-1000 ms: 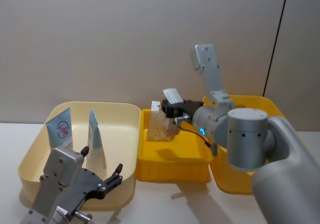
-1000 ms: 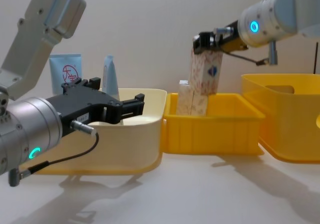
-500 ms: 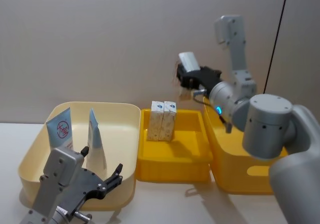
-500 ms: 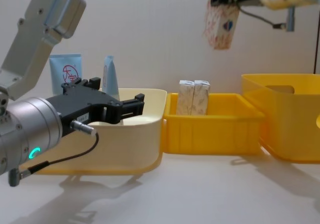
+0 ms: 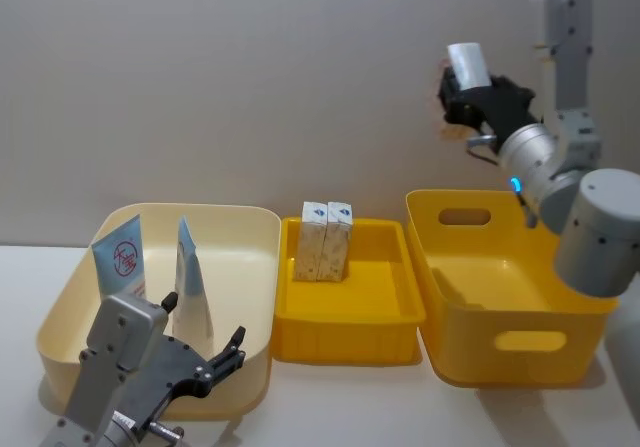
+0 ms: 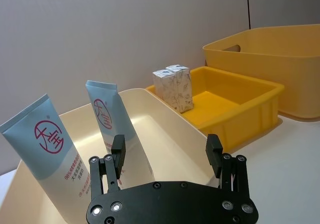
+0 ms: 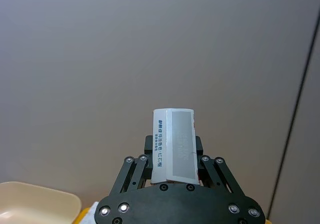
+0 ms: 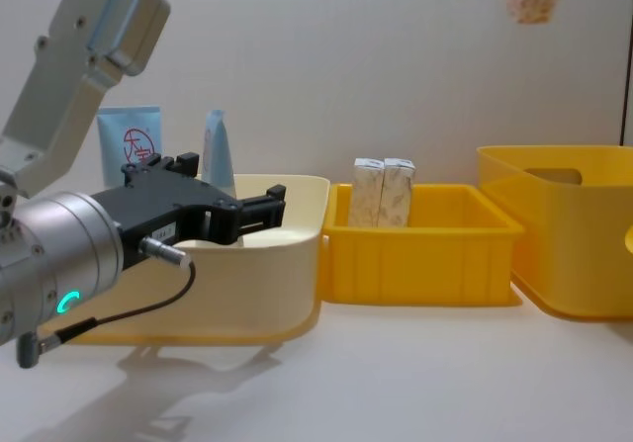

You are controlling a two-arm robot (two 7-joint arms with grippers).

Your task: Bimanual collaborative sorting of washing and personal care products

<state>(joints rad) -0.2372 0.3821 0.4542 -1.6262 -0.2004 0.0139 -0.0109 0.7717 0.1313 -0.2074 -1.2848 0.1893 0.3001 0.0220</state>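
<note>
Behind a white bench [image 8: 396, 373] rises a plain grey-beige wall [image 5: 250, 67]. 3 containers sit in a row on the bench: a cream bin [image 5: 262, 267] at the left, a shallow yellow tray [image 5: 345, 345] just beside it in the middle, and a deep yellow bin [image 5: 520, 357] at the right. A light-blue tube [image 5: 122, 262] with a red round logo leans upright in the cream bin, and a 2nd tube [image 5: 192, 285], turned nearly edge-on to the head camera, stands just beside it. 2 beige speckled cartons [image 5: 326, 239] stand upright, side by side and touching, at the tray's far left corner. The right gripper [image 5: 462, 97] is raised high above the deep yellow bin, its fingers pinching a 3rd carton [image 7: 174, 134] (a white panel with blue print faces the wrist camera). The left gripper [image 6: 166, 146] hangs low at the near side of the cream bin, its fingers [image 6: 214, 151] spread wide apart and pointing toward the tubes.
</note>
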